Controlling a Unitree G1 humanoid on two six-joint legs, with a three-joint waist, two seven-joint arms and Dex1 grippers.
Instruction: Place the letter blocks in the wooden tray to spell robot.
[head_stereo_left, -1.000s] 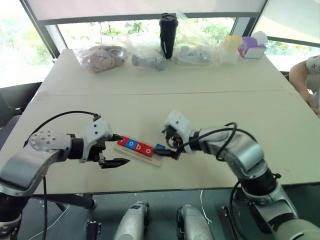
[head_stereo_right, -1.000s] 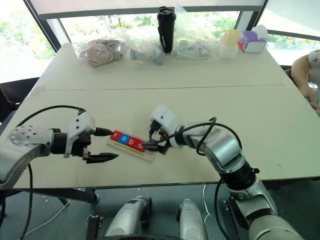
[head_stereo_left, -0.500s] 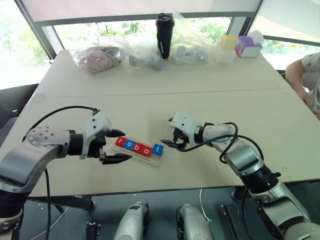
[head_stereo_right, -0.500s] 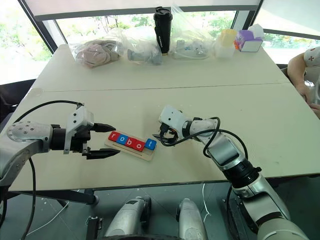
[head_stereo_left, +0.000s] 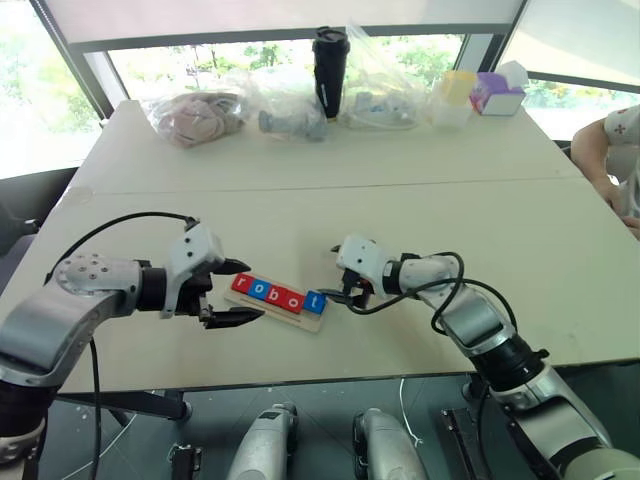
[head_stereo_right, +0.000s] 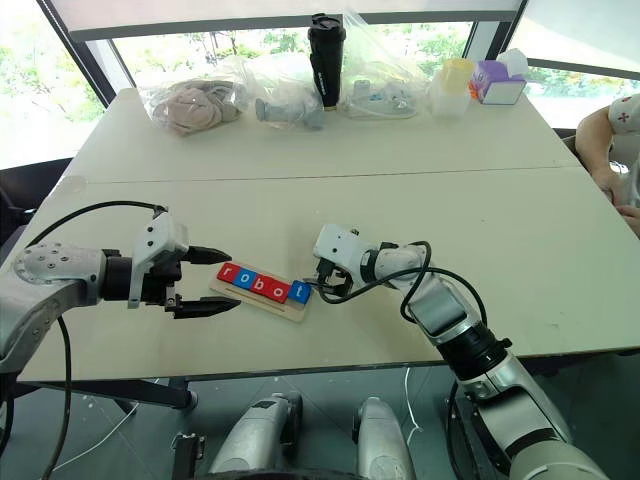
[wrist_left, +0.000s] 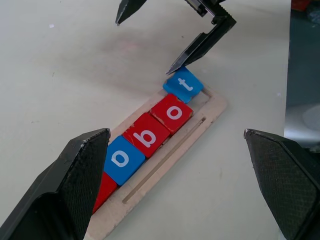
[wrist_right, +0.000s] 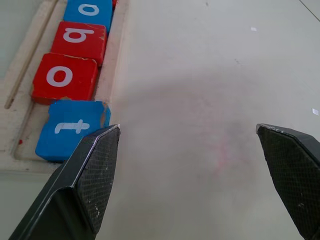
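The wooden tray (head_stereo_left: 287, 316) lies slantwise near the table's front edge. Five letter blocks (head_stereo_left: 279, 292) fill it in a row reading r, o, b, o, t. The blue t block (wrist_right: 72, 131) at the right end sits slightly askew, with one edge against the tray's rim. My right gripper (head_stereo_left: 338, 287) is open and low over the table just right of the tray, and one fingertip (wrist_left: 172, 67) is close beside the t block. At the tray's left end my left gripper (head_stereo_left: 254, 291) is open, one finger above the red r block (head_stereo_left: 243, 284) without holding anything.
Clear plastic bags (head_stereo_left: 205, 115), a black tumbler (head_stereo_left: 330, 70), and a purple box (head_stereo_left: 497, 93) line the table's far edge. A person's arm (head_stereo_left: 610, 150) rests at the right edge. Bare tabletop stretches between the tray and those items.
My right gripper moved from over the t block at the tray's right end, drew back, rolled and sank, so one fingertip now sits beside that block. The left gripper held still.
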